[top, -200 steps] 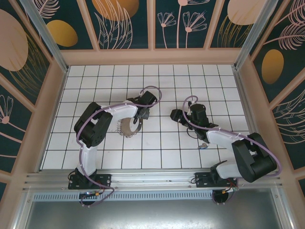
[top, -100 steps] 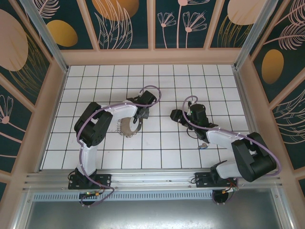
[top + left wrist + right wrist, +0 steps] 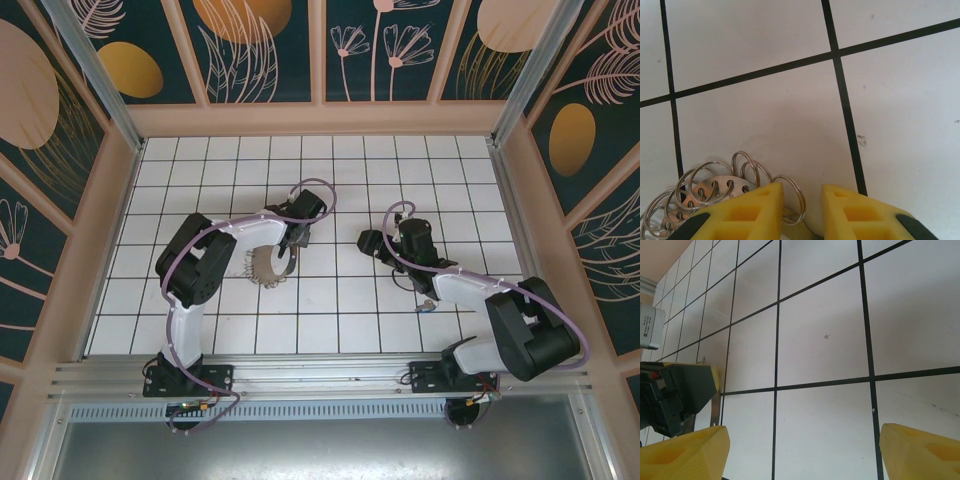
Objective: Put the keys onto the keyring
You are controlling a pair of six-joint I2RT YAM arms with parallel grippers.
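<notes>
The keys (image 3: 427, 305) lie on the white tiled table (image 3: 320, 322) just beside the right arm's forearm, well apart from the keyring (image 3: 267, 266), which rests farther in beneath the left arm. The left gripper (image 3: 802, 210) sits at the keyring's edge, its yellow fingers (image 3: 747, 212) a narrow gap apart, with one wire ring (image 3: 792, 197) lying in the gap. Across the table, the right gripper (image 3: 800, 455) hovers over bare tile, jaws spread wide.
</notes>
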